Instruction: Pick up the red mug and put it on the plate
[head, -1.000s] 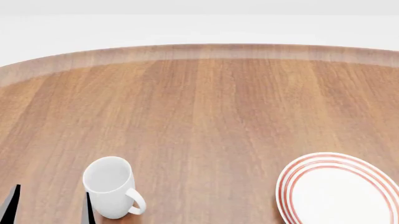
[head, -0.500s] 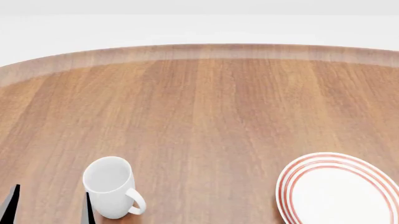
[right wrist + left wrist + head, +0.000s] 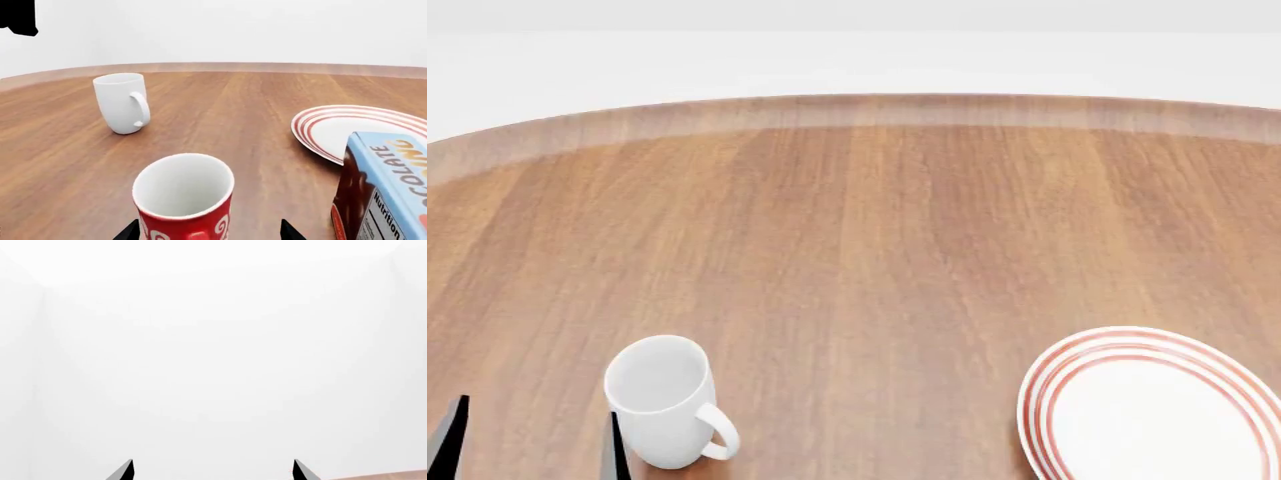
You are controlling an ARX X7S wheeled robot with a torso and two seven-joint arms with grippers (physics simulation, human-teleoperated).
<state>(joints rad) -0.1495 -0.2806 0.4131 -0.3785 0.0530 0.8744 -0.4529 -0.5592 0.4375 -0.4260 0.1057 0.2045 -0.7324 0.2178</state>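
Red mug (image 3: 184,200) upright on wooden table (image 3: 233,120), right in front of right gripper (image 3: 210,232), between its spread fingertips, no contact visible. Plate (image 3: 353,131) apart from mug, beside chocolate box (image 3: 383,190). White mug (image 3: 667,400) upright farther back, handle toward plate. Left gripper (image 3: 531,440) at head view's low edge beside white mug, fingers (image 3: 123,471) wide apart, holding nothing.

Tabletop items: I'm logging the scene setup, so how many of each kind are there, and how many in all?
Mugs: 2, the red mug and the white mug
Plates: 1, the plate
Boxes: 1, the box
Total: 4
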